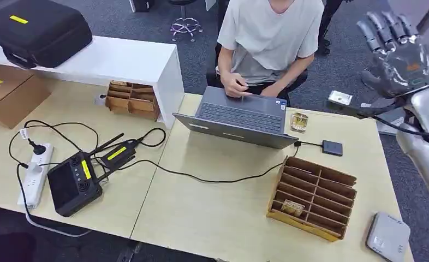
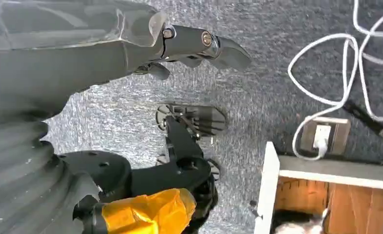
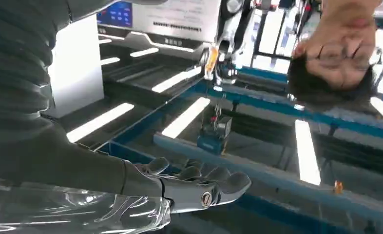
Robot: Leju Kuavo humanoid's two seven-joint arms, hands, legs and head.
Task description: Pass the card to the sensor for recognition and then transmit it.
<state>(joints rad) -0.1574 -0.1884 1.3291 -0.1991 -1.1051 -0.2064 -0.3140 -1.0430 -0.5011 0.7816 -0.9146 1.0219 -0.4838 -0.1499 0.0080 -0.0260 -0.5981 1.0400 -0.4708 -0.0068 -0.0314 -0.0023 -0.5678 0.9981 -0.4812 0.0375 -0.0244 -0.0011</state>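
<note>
- Your right hand (image 1: 399, 54) is raised high past the far right end of the counter (image 1: 223, 213), fingers spread apart and pointing up, nothing held in it.
- In the right wrist view that same hand (image 3: 199, 187) shows extended fingers, with ceiling lights and a person's head beyond them.
- Your left hand (image 2: 199, 48) hangs low over grey carpet, its fingers stretched out and holding nothing; a white cable and a floor socket lie beyond it.
- A small card (image 1: 340, 97) sits just below and to the inner side of your right hand. What it rests on you cannot tell.
- The grey sensor (image 1: 387, 237) lies at the near right corner of the counter, well below your right hand.
- A cardboard slotted rack (image 1: 312, 197) lies just to the inner side of the sensor, with one small card (image 1: 292, 207) lying in a near slot.
- A person (image 1: 269, 38) sits across the counter at an open laptop (image 1: 239, 115), one hand at its edge, well to the inner side of your right hand.
- Between laptop and your right hand: a small gold-patterned packet (image 1: 299, 121) and a dark little box (image 1: 332, 147) on a cable.
- Far off on the left side sit a handheld controller (image 1: 73, 183), a white power strip (image 1: 35, 174) and a black case (image 1: 37, 30).
</note>
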